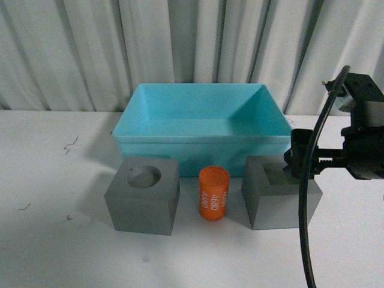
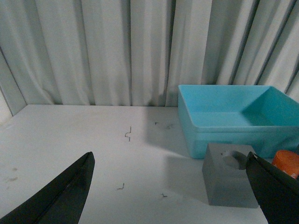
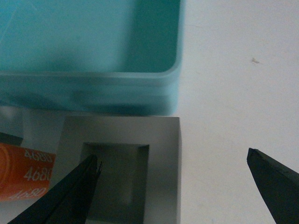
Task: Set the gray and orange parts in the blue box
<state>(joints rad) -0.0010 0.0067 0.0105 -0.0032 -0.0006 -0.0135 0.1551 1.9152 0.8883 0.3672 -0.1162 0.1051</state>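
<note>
White curtains (image 1: 180, 42) hang behind a white table (image 1: 54, 240). The blue box (image 1: 180, 153) sits in the middle of the front view. Three parts stand in a row on the table just in front of it. At lower left is the gray cube with a round hole (image 1: 144, 207). At lower right is the gray cube with a square hole (image 1: 273, 207).

The right hand (image 3: 172, 161) is at this cube with its fingers wide apart. One tip is at the square hole and the other is out past the cube's side. The left hand (image 2: 169, 158) is spread apart too, holding nothing, over bare table. Between the cubes stands the small orange cylinder (image 1: 215, 193), marked 4680.
</note>
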